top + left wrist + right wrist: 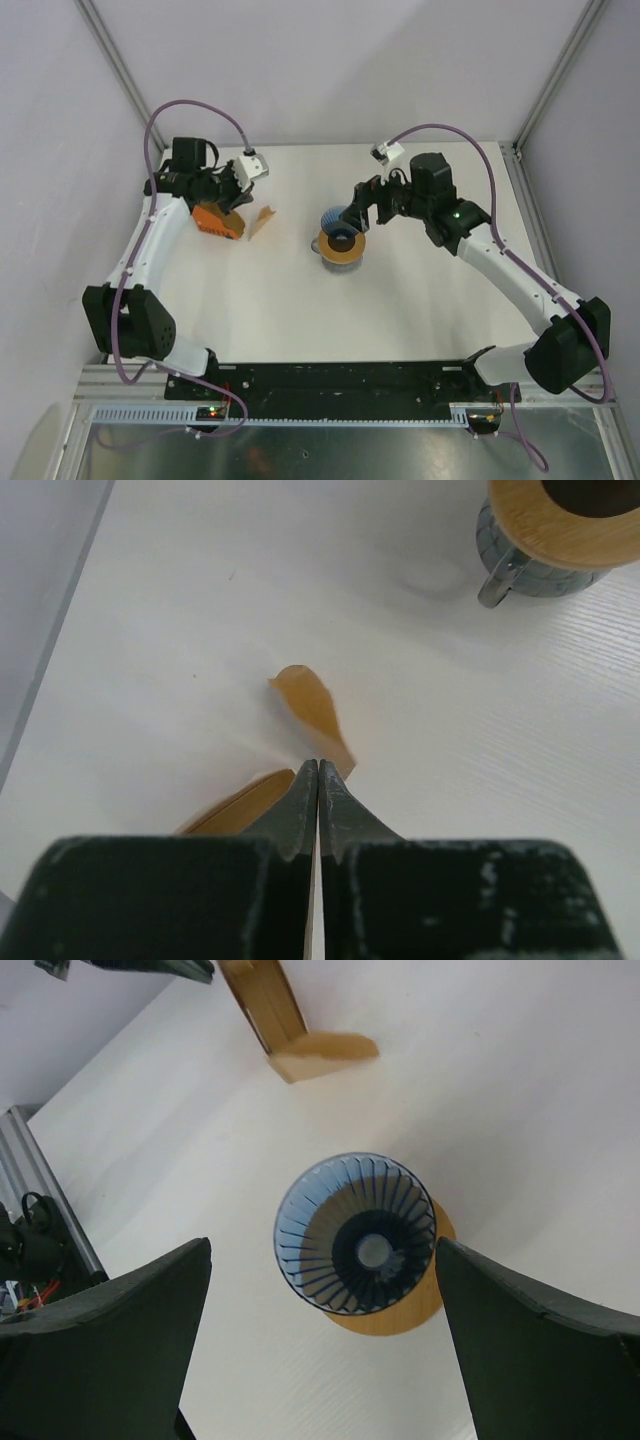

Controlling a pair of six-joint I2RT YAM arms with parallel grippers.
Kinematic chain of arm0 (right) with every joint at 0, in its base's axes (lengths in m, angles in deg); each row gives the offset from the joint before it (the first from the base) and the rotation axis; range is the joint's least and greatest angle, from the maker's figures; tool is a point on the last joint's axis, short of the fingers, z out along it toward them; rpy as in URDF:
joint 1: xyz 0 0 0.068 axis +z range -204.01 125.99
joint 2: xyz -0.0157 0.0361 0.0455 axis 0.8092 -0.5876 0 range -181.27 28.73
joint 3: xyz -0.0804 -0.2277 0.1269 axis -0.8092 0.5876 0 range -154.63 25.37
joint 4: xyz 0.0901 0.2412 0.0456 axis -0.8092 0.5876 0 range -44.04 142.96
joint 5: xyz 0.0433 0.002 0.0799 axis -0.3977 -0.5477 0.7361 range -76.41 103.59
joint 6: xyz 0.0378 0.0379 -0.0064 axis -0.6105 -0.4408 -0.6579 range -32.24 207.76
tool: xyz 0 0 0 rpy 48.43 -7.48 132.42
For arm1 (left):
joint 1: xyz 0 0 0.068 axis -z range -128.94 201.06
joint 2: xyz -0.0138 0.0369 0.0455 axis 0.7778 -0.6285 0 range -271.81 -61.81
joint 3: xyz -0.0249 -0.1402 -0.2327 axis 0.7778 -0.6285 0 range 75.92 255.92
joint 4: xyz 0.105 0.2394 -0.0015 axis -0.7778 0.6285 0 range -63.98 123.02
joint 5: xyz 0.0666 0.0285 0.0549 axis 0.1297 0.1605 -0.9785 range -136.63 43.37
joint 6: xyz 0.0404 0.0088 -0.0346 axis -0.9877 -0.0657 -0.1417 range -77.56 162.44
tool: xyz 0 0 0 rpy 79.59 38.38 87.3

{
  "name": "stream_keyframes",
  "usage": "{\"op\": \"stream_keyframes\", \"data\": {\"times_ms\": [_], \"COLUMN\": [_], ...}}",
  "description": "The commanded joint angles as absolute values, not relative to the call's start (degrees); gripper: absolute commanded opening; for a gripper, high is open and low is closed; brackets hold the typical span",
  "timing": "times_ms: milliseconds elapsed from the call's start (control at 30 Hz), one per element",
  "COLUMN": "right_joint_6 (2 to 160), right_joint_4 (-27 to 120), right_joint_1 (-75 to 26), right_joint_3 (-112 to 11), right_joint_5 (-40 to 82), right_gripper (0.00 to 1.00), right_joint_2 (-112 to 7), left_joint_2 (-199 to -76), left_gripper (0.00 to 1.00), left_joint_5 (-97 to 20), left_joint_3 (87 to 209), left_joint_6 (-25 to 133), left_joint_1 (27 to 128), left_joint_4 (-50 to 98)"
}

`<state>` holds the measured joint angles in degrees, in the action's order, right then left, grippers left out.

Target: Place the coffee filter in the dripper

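Note:
The coffee filter (pixel 262 222) is a light-brown paper piece at the table's left. In the left wrist view it (pixel 315 708) sticks out beyond my left gripper's tips (pixel 318 768). My left gripper (pixel 243 206) is shut, with nothing between its fingers. The blue ribbed dripper (pixel 337 220) stands on a wooden ring (pixel 343 247) over a grey mug. My right gripper (pixel 360 205) is open and empty just above and right of it. In the right wrist view the dripper (pixel 355 1232) shows from above between the spread fingers (pixel 322 1245).
An orange box-like holder (pixel 219 219) sits under my left gripper, beside the filter; its edge shows in the left wrist view (pixel 240 802). The grey mug (pixel 540 575) with the wooden ring (pixel 560 530) stands far right there. Frame posts border the table.

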<state>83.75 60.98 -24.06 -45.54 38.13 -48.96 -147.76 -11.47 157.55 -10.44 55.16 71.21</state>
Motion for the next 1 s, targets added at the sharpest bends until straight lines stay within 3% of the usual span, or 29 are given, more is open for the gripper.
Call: {"op": "stream_keyframes", "data": {"times_ms": [0, 467, 633, 800, 867, 967], "right_joint_6": [82.59, 80.63, 81.72, 83.16, 83.69, 84.31], "right_joint_4": [54.65, 41.72, 44.38, 49.66, 51.50, 53.68], "right_joint_1": [-22.19, -14.82, -14.22, -14.12, -14.18, -14.14], "right_joint_3": [-45.37, -45.38, -45.38, -45.31, -45.29, -45.29], "right_joint_5": [38.87, 36.83, 34.05, 31.55, 30.52, 29.51], "right_gripper": [0.98, 0.93, 0.93, 0.93, 0.93, 0.93], "right_joint_2": [-47.01, -53.48, -52.47, -50.56, -50.13, -49.88], "left_joint_2": [-144.10, -142.43, -152.08, -151.35, -151.41, -153.26], "left_gripper": [0.00, 0.00, 0.34, 0.69, 0.90, 0.98], "left_joint_5": [-10.07, -11.57, -19.87, -35.84, -41.43, -49.71], "left_joint_3": [156.23, 152.42, 153.50, 147.56, 146.13, 144.49], "left_joint_6": [-7.13, -0.23, 18.44, 30.22, 32.22, 33.27], "left_joint_1": [56.50, 58.10, 58.92, 62.46, 64.72, 68.30], "left_joint_4": [71.79, 73.65, 67.38, 52.20, 48.94, 45.74]}}
